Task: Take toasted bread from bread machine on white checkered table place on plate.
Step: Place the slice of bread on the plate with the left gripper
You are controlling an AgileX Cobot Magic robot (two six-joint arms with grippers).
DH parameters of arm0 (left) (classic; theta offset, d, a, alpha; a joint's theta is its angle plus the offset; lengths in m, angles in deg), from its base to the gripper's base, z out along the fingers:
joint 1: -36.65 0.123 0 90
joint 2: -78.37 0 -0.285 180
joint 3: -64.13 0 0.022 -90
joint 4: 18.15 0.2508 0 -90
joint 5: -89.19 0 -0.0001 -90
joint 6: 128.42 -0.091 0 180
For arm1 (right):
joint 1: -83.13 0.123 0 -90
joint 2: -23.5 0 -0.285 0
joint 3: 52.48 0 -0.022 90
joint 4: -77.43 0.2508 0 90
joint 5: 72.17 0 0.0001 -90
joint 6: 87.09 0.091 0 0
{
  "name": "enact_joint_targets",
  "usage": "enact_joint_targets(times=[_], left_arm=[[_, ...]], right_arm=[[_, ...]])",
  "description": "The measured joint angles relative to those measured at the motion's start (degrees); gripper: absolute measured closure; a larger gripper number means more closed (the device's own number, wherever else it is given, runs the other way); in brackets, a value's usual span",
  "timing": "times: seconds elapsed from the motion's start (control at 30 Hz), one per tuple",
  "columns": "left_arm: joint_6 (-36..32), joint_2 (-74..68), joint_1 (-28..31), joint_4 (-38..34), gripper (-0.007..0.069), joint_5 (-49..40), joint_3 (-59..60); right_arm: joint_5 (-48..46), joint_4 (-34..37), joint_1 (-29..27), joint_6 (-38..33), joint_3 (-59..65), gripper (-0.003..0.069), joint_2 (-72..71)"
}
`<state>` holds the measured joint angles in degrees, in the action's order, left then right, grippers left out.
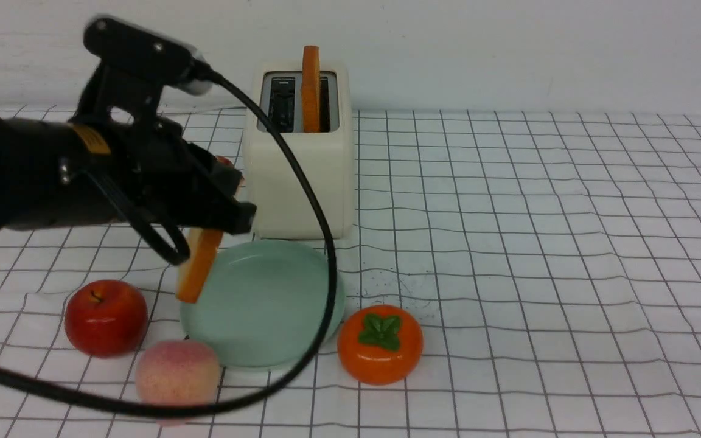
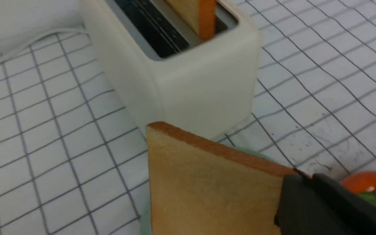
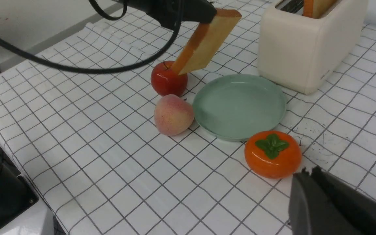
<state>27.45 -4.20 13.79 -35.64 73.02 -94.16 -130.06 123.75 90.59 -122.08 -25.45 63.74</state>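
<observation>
left gripper clamped on one slice, slice tilted, up in the air over the plate's left rim, second slice upright in the toaster's right slot, toaster just behind the plate, right gripper pinched closed on nothing, over the table

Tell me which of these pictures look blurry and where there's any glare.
Front view: the left pincer and its arm look smeared, light is even, shadows soft. Left wrist view: the bread machine is soft around its slots. Right wrist view: mostly crisp, a faint sheen on the plate, the right pincer a dark blur at the edge.
</observation>
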Motion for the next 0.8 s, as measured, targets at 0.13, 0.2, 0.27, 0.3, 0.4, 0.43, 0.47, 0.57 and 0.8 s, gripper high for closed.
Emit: enact_joint_targets(times=[0.13,0.2,0.27,0.3,0.4,0.43,0.47,0.57,0.8], left_arm=[[-0.2,-3.1,-2.3,-0.1,0.0636,1.2,0.5],[-0.2,-5.1,-2.3,0.3,0.0636,2.7,0.5],[-0.2,-7.2,-2.3,1.0,0.0636,4.2,0.5],[-0.2,-8.2,-2.3,1.2,0.0636,4.8,0.5],[-0.2,-10.4,-2.3,1.6,0.0636,5.1,0.5],[-0.2,-10.4,-2.3,1.6,0.0636,5.1,0.5],[-0.2,-11.6,-2.3,1.6,0.0636,4.9,0.5],[-0.2,-13.3,-2.5,1.6,0.0636,5.1,0.5],[-0.2,-15.6,-2.5,1.7,0.0584,3.7,0.5]], right_arm=[[-0.8,-0.2,0.0,-0.1,0.0,0.0665,0.0],[-1.8,-0.2,0.0,-0.1,0.0,0.0664,0.0],[-3.1,-0.3,0.0,-0.1,0.0,0.0664,0.0],[-3.8,-0.4,0.0,-0.1,0.0,0.0663,0.0],[-4.8,-0.5,0.0,-0.1,0.0,0.0662,0.0],[-4.8,-0.5,0.0,-0.1,0.0,0.0662,0.0],[-4.9,-0.5,0.0,-0.1,0.0,0.0661,0.0],[-5.0,-0.7,0.0,-0.1,0.0,0.0661,0.0],[-5.2,-0.9,0.0,-0.1,-0.2,0.0659,0.0]])
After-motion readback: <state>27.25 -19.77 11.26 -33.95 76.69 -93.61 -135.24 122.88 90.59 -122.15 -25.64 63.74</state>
